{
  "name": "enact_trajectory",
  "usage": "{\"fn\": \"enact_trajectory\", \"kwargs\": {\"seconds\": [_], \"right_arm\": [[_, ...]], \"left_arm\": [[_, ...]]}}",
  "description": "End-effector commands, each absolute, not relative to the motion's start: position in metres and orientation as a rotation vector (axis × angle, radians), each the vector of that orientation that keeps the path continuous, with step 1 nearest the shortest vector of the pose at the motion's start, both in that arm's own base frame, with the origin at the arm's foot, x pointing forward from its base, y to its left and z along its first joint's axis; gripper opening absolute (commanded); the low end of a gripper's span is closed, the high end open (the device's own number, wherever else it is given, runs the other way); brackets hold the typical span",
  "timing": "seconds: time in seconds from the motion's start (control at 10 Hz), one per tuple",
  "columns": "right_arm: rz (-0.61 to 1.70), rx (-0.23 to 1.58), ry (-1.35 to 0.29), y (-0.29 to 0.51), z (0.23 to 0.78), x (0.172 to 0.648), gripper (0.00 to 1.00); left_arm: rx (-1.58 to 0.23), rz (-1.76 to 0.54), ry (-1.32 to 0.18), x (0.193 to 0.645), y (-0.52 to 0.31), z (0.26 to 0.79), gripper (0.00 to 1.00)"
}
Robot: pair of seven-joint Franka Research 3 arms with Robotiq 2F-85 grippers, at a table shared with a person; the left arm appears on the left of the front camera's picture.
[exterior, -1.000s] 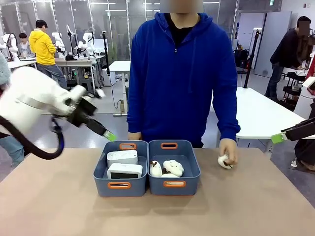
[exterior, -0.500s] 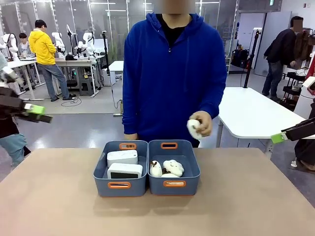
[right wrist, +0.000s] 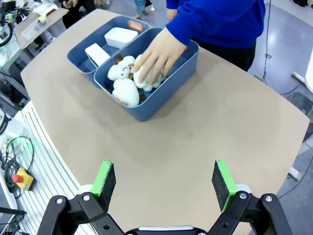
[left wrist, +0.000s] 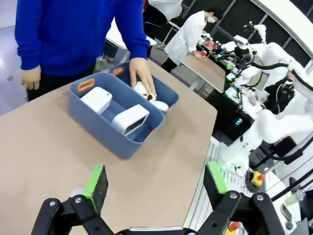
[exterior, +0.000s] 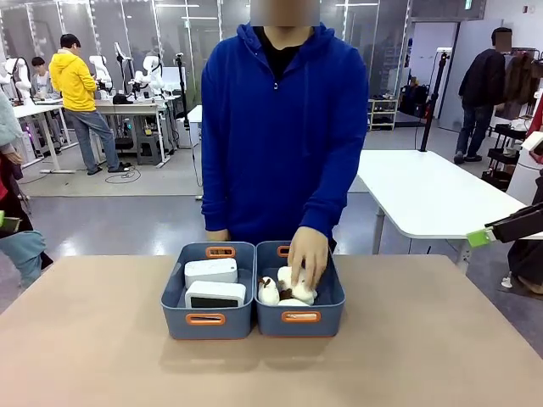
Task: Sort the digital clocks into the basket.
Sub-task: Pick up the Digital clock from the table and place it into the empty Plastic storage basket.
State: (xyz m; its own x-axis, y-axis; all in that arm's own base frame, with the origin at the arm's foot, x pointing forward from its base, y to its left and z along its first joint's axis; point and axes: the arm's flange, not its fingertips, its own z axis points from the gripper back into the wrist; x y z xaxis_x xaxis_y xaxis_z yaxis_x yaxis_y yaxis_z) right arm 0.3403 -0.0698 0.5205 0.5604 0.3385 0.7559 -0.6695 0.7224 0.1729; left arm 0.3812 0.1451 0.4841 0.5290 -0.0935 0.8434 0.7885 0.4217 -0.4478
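Two white digital clocks (exterior: pixel 211 271) (exterior: pixel 215 294) lie one behind the other in the left blue-grey basket (exterior: pixel 172 298) at the table's middle. The left wrist view shows the same clocks (left wrist: pixel 97 100) (left wrist: pixel 130 119) in their basket (left wrist: pixel 93 125), well ahead of my open left gripper (left wrist: pixel 155 180), which hangs over the near table edge. My right gripper (right wrist: pixel 163 181) is open and empty above bare tabletop, far from the clocks (right wrist: pixel 121 35) (right wrist: pixel 98 54). One of its green fingertips (exterior: pixel 479 238) pokes in at the front view's right edge.
The twin basket (exterior: pixel 329 320) on the right holds white plush toys (right wrist: pixel 125 92). A person in a blue hoodie stands at the far side with one hand (exterior: pixel 309 254) down in that basket, on a plush. The other hand (left wrist: pixel 30 77) hangs by the table's far edge.
My left arm has swung away from above the baskets and out past the left edge. The person's hand carried a white plush from the table's right into the right basket.
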Motion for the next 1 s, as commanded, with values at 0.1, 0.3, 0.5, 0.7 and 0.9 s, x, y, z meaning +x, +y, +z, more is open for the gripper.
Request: {"fn": "enact_trajectory", "kwargs": {"seconds": [0.1, 0.3, 0.5, 0.7, 0.9], "right_arm": [[0.613, 0.465, -0.761, -0.0682, 0.5193, 0.3393, 1.0], [0.613, 0.465, -0.761, -0.0682, 0.5193, 0.3393, 1.0], [0.613, 0.465, -0.761, -0.0682, 0.5193, 0.3393, 1.0], [0.613, 0.465, -0.761, -0.0682, 0.5193, 0.3393, 1.0], [0.613, 0.465, -0.761, -0.0682, 0.5193, 0.3393, 1.0]], "left_arm": [[-0.917, -0.648, -0.831, 0.3758, 0.1373, 0.4833, 1.0], [-0.962, -0.636, -0.845, 0.3744, 0.1467, 0.4823, 1.0], [-0.962, -0.636, -0.845, 0.3744, 0.1467, 0.4823, 1.0], [-0.962, -0.636, -0.845, 0.3744, 0.1467, 0.4823, 1.0], [-0.962, -0.636, -0.845, 0.3744, 0.1467, 0.4823, 1.0]]}}
